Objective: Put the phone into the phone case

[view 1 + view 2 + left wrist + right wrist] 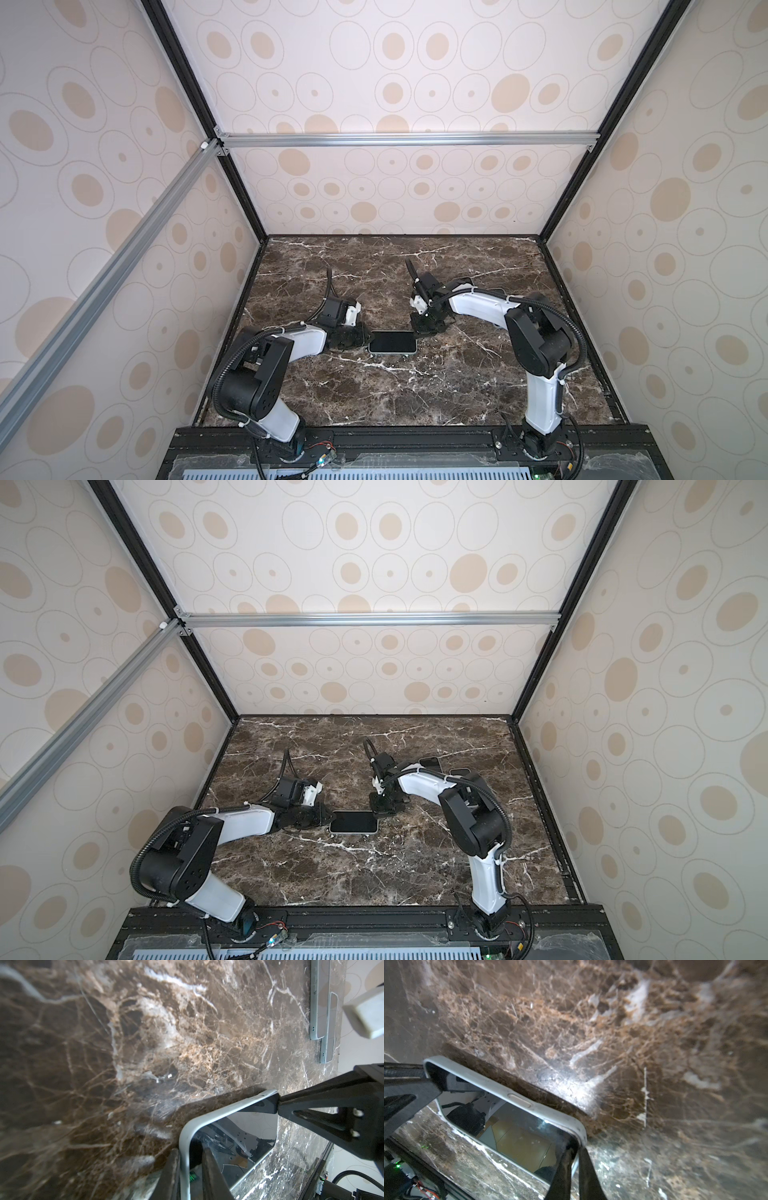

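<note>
Left pincer (190, 1157) nipped narrowly on phone case (185, 1132) rim at one short end, right pincer (575, 1152) clamped tight on opposite far corner; phone (392, 341) screen-up within, flat on surface (415, 395), long axis pincer to pincer.

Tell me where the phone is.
In both top views the phone lies screen-up on the table, between the left gripper at its left end and the right gripper at its far right corner.

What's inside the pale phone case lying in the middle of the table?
A phone, dark screen up, fills the phone case; its pale rim frames it. The left gripper and right gripper pinch the rim, hiding those spots. The case's floor is covered.
</note>
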### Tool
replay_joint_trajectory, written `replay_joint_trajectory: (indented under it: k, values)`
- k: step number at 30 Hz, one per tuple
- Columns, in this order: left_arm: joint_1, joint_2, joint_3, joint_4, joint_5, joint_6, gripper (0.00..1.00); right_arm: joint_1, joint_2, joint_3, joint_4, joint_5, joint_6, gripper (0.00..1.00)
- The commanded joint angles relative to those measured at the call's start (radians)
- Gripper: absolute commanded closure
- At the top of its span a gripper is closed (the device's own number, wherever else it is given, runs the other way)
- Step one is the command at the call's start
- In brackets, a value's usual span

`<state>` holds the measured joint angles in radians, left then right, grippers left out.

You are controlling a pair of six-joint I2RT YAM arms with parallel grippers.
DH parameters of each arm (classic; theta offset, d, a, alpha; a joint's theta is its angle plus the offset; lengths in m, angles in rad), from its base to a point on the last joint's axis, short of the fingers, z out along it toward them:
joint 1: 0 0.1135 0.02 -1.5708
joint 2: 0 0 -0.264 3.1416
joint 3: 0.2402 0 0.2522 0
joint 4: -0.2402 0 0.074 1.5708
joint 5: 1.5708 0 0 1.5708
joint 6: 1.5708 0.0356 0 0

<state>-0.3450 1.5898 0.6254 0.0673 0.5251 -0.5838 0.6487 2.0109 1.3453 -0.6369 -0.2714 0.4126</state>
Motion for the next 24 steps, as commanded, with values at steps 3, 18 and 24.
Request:
replay_joint_trajectory:
  k: [3, 18, 24]
  values:
    - [-0.014, 0.042, -0.018, -0.069, -0.05, 0.022, 0.8, 0.109, 0.239, -0.066, -0.053, 0.284, -0.056, 0.87]
    - [-0.016, -0.005, -0.005, -0.102, -0.082, 0.021, 0.8, 0.208, 0.222, -0.023, -0.081, 0.465, -0.083, 0.81]
    - [-0.016, -0.074, 0.03, -0.117, -0.136, 0.01, 0.78, 0.21, 0.06, 0.006, -0.089, 0.467, -0.123, 0.71]
